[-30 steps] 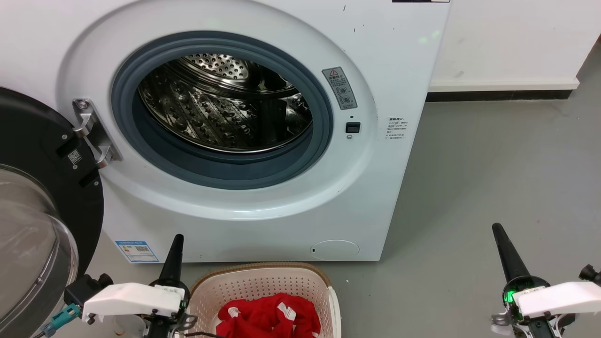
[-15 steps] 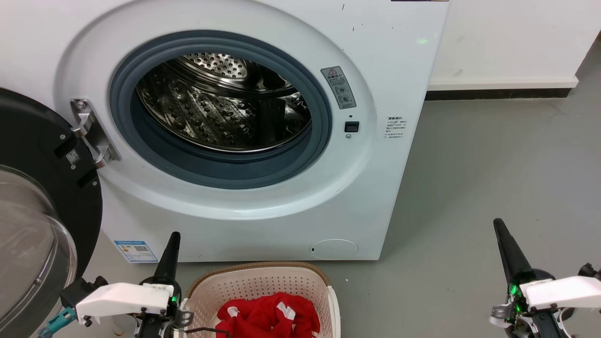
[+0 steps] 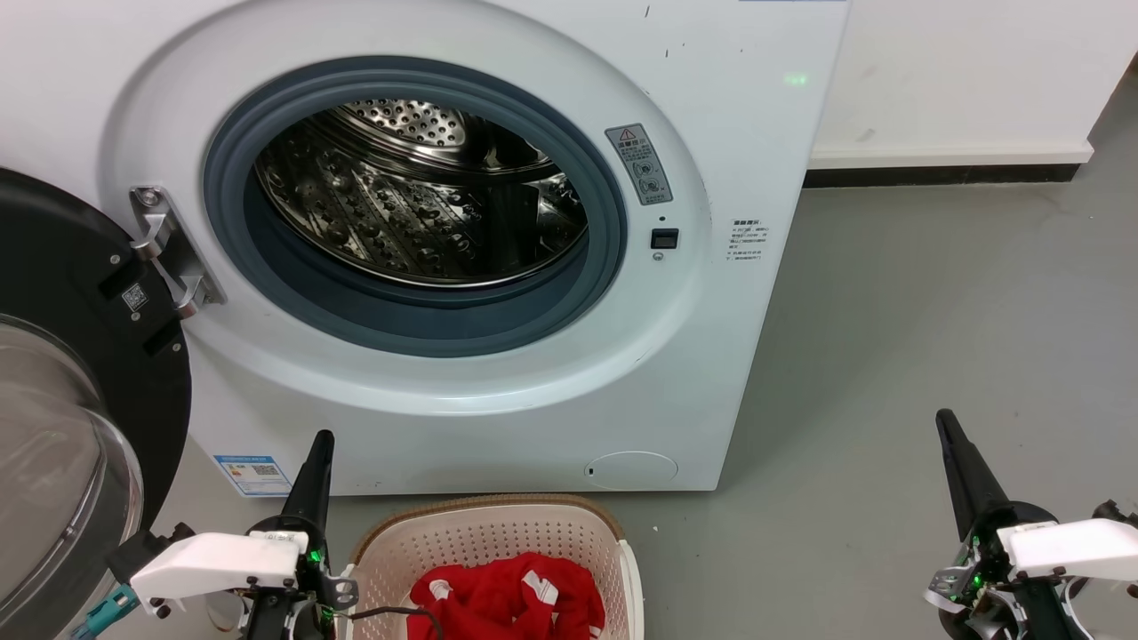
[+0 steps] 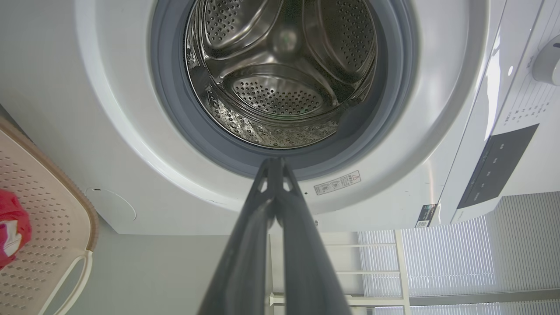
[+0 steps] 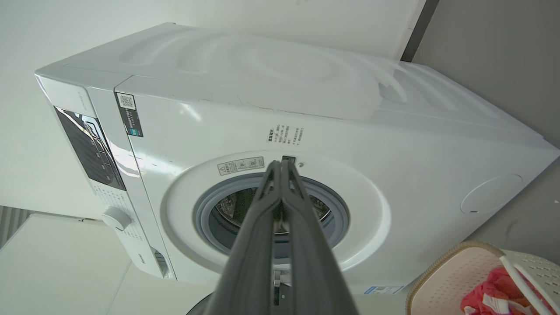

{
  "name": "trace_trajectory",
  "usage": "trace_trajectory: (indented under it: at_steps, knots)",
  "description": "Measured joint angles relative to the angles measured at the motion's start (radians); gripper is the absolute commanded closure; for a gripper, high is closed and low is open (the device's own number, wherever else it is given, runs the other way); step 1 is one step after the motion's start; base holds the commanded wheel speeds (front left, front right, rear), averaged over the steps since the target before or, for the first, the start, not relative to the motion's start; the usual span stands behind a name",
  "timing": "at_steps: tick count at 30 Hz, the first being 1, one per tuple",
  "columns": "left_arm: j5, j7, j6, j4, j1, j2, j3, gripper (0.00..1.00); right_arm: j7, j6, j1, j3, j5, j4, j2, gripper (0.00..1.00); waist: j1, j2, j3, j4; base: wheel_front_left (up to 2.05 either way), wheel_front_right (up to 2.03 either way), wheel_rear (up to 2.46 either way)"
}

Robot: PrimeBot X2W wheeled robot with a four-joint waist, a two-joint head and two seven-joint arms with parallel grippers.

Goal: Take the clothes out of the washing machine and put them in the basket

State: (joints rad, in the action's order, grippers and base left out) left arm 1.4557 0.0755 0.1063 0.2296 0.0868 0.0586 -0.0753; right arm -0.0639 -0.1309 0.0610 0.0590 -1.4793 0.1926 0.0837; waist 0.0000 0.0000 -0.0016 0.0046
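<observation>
The left claw (image 3: 321,437) and right claw (image 3: 943,418) have slid a little outward, both pinched shut and holding nothing. The red clothes (image 3: 507,597) lie in the basket (image 3: 484,505) just in front of the washer (image 3: 738,116), whose drum (image 3: 418,213) looks empty, so the job seems done

The white washing machine (image 3: 711,356) stands wide open, black-framed door (image 3: 80,293) swung out at nine o'clock, steel drum (image 3: 418,204) gleaming bare. At six o'clock, just before it, the cream basket (image 3: 484,508) holds the crumpled red-and-white clothes (image 3: 502,600).
</observation>
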Motion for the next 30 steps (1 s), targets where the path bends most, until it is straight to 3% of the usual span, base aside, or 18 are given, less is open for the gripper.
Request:
trace_trajectory:
  at_steps: [22,30]
  knots:
    - [0.159,0.036,0.025,0.016,0.018,-0.004,-0.034,1.00,-0.016,0.000,0.041,0.015,-0.165,0.050,-0.003,1.00,0.0000,0.0000,0.005,-0.005,0.00,0.00,0.00]
    - [0.159,0.036,0.025,0.016,0.019,-0.005,-0.034,1.00,-0.019,0.000,0.041,0.019,-0.164,0.052,-0.006,1.00,0.0000,0.0000,0.005,-0.005,0.00,0.00,0.00]
